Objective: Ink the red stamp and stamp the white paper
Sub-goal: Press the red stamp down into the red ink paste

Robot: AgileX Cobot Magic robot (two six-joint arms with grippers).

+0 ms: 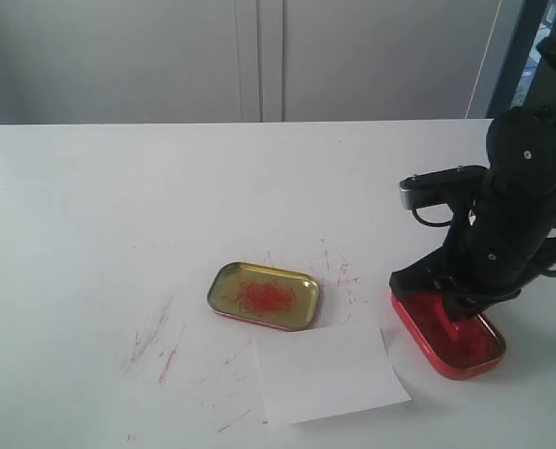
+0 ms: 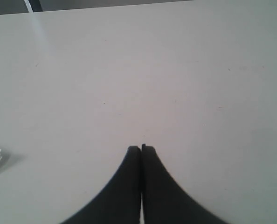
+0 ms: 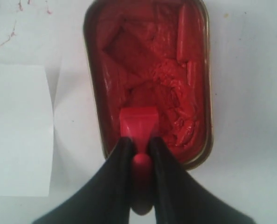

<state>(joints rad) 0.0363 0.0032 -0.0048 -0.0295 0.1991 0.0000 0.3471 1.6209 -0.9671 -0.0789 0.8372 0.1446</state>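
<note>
The right claw (image 3: 139, 142), closed narrowly on the knob of the stamp (image 3: 138, 122), holds its base in the tin (image 3: 207, 93) directly below; sticky ink may twist it, smudging the paper (image 3: 17, 130) alongside.

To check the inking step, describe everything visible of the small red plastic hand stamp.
The small red plastic hand stamp is glossy, with a narrow knob handle above a wider rectangular base. It stands roughly upright, base down on the red ink inside the red oblong metal tin. The right gripper holds it, black jaws clamped on the handle. Its underside is hidden.
</note>
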